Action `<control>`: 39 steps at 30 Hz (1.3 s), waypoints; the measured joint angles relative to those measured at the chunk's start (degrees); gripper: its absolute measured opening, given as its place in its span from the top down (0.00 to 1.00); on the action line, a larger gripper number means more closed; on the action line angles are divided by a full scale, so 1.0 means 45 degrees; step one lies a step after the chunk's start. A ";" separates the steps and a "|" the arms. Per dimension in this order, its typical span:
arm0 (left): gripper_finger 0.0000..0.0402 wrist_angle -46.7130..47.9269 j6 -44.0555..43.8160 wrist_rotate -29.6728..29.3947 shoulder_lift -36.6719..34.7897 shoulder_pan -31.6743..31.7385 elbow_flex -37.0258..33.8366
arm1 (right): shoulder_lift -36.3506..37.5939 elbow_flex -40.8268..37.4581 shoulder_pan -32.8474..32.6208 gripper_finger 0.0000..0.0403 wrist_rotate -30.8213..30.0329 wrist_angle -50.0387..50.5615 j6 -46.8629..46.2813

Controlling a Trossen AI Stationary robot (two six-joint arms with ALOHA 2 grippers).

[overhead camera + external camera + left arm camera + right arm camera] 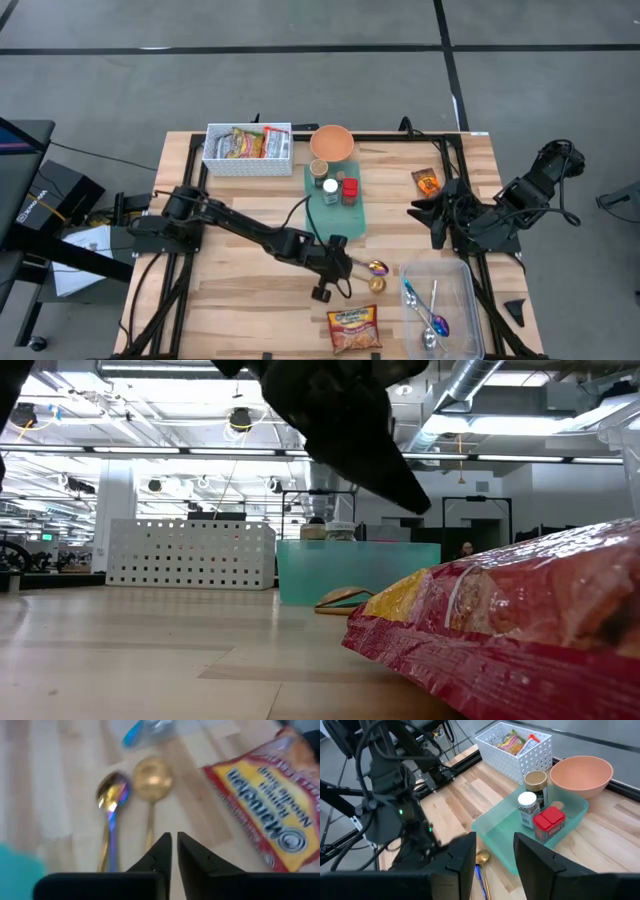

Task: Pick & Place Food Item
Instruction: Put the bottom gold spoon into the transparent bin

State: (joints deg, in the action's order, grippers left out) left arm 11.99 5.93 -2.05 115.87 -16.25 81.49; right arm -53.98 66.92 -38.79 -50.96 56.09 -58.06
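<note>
High view: two spoons [377, 268] beside one ramen packet [354, 328], three jars [333, 185].

The tabletop [250, 300] carries one ramen packet [355, 328], two loose spoons [377, 267], one pink bowl [332, 143], one white basket [247, 147], one green tray [335, 215], one clear bin [440, 272].
</note>
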 joint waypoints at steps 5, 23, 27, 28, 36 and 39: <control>0.83 -0.1272 0.0540 0.0357 0.0520 0.0060 0.0015 | -0.0005 0.0000 0.0002 0.68 -0.0027 -0.0002 -0.0058; 0.82 -0.0849 0.1293 0.0953 0.1970 0.0628 0.0027 | -0.0005 0.0000 0.0007 0.68 -0.0025 0.0133 -0.0434; 0.83 -0.0199 0.1259 0.0746 0.2090 0.0581 0.0072 | -0.0005 0.0000 0.0007 0.68 -0.0025 0.0149 -0.0434; 0.83 -0.0022 0.1247 0.0704 0.2090 0.0578 0.0079 | -0.0005 0.0000 0.0007 0.68 -0.0025 0.0157 -0.0434; 0.84 0.1144 0.0421 0.0424 0.2075 0.0224 0.0107 | -0.0005 0.0000 0.0005 0.68 -0.0025 0.0167 -0.0434; 0.85 0.1704 -0.0061 0.0113 0.2082 -0.0104 0.0094 | -0.0005 0.0000 0.0002 0.68 -0.0025 0.0184 -0.0434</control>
State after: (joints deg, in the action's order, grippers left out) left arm 19.66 5.66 -1.54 125.24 -16.72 81.92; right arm -54.00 66.92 -38.79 -51.07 56.92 -60.01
